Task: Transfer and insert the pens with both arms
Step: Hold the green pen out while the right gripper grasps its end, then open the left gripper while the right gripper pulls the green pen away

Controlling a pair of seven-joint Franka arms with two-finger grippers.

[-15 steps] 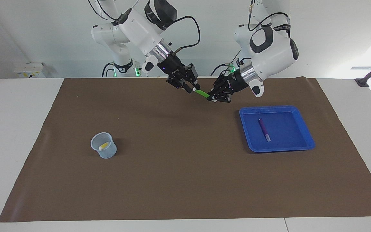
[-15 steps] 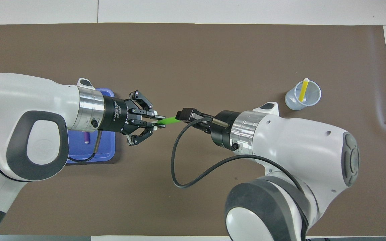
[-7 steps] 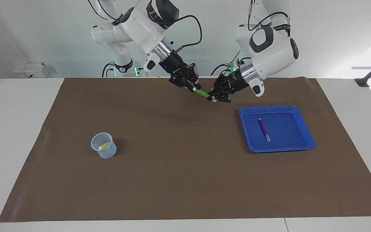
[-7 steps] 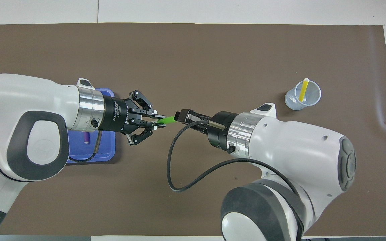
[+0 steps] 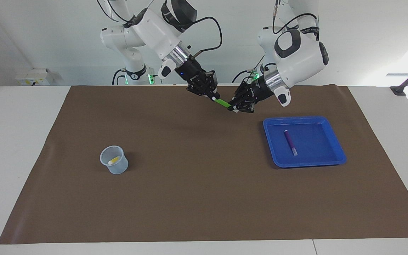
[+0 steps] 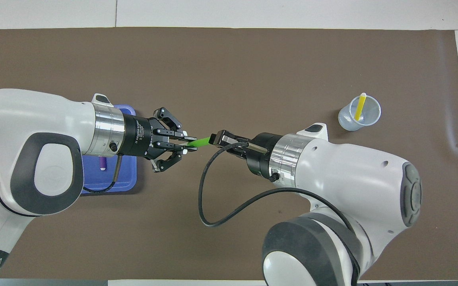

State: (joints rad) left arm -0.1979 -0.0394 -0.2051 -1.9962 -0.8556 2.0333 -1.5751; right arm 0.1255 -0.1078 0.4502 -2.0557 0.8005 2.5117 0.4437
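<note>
Over the middle of the counter [image 5: 204,198], the left tool [image 5: 233,107] and right tool [image 5: 214,96] both clamp the green pen [image 5: 221,102], one at each end, apparently mid-handover toward the cup [image 5: 114,160] holding the yellow pen [image 6: 358,107].

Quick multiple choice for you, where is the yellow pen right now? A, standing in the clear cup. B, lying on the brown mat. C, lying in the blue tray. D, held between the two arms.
A: the yellow pen leans inside the clear cup toward the right arm's end of the table, while the blue tray holds the purple pen and the green pen is between the arms.
</note>
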